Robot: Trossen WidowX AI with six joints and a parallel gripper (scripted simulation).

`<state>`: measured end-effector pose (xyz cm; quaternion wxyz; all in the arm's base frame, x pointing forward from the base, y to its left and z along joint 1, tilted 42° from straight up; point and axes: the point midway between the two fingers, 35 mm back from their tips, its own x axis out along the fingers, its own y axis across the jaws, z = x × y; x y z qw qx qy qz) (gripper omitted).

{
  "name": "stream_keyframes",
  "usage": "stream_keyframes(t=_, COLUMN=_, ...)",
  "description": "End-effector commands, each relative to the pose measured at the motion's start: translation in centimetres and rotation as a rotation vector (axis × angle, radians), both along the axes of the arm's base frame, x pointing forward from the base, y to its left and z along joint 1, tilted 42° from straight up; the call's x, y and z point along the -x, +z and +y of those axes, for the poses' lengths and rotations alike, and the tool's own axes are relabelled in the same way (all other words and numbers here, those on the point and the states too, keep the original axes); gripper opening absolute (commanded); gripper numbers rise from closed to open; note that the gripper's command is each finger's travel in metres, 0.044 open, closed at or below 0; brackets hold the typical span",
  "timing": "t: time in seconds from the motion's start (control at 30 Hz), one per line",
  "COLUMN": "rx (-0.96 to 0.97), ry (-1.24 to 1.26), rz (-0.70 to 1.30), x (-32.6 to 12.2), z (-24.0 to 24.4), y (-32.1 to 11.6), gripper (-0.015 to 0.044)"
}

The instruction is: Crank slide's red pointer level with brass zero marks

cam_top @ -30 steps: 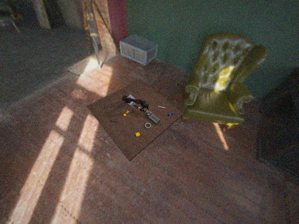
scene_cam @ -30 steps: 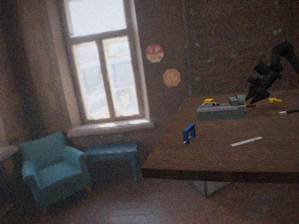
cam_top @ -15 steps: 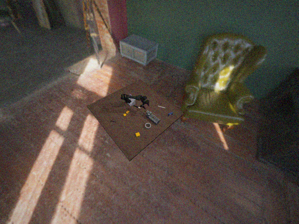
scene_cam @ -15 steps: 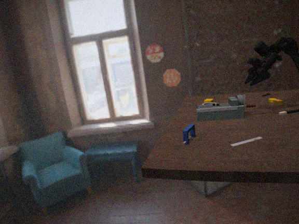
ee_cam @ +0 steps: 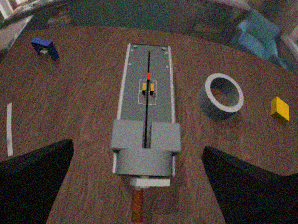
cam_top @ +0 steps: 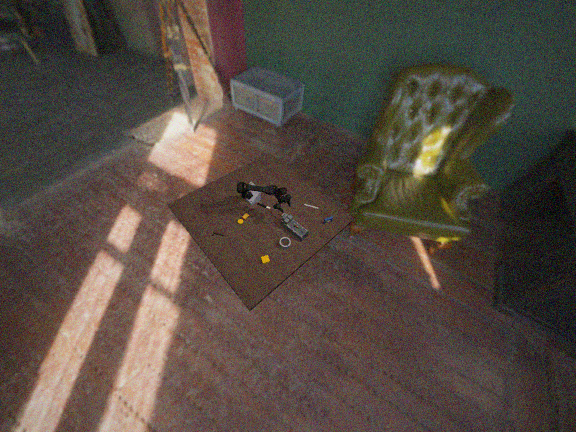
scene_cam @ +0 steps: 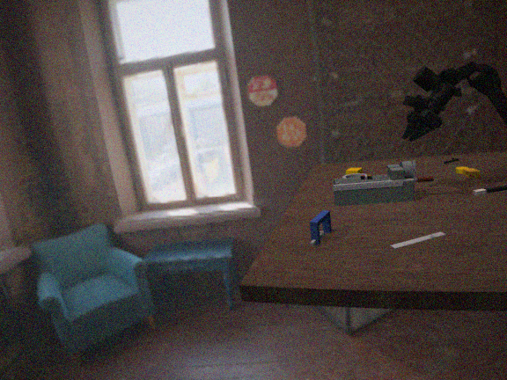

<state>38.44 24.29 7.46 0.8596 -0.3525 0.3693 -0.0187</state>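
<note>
The grey crank machine (cam_top: pixel 295 228) (scene_cam: pixel 374 194) (ee_cam: pixel 132 109) stands on the table. In the wrist view its red pointer (ee_cam: pixel 148 76) sits in the slot beyond the two brass marks (ee_cam: pixel 145 88) (ee_cam: pixel 152 89), on the side away from the crank, and is not level with them. The orange-brown crank handle (scene_cam: pixel 425 179) (ee_cam: pixel 137 206) sticks out at the near end, touched by nothing. My gripper (cam_top: pixel 288 203) (scene_cam: pixel 407 138) (ee_cam: pixel 139 151) is open and empty, raised above the handle end of the machine, its fingers wide apart.
A grey ring (cam_top: pixel 280 242) (ee_cam: pixel 213 111) and a yellow block (cam_top: pixel 265 259) (ee_cam: pixel 280 109) lie right of the machine in the wrist view. A blue arch (cam_top: pixel 328 219) (ee_cam: pixel 44 43) and a white strip (cam_top: pixel 311 206) (scene_cam: pixel 418 240) (ee_cam: pixel 9 129) lie left. Yellow pieces (scene_cam: pixel 467 171) lie beyond the handle end.
</note>
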Motion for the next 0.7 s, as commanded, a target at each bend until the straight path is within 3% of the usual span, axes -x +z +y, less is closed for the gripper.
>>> stream_keyframes(t=0.0, rx=-0.008, ry=-0.006, rz=0.019, x=-1.5, z=0.4, y=0.1, gripper=0.0440)
stream_keyframes(t=0.5, rx=-0.034, ry=-0.031, rz=0.072, x=-6.6, z=0.9, y=0.4, gripper=0.0440)
stream_keyframes(t=0.67, rx=-0.035, ry=-0.033, rz=0.076, x=-7.5, z=-0.7, y=-1.6, gripper=0.0440)
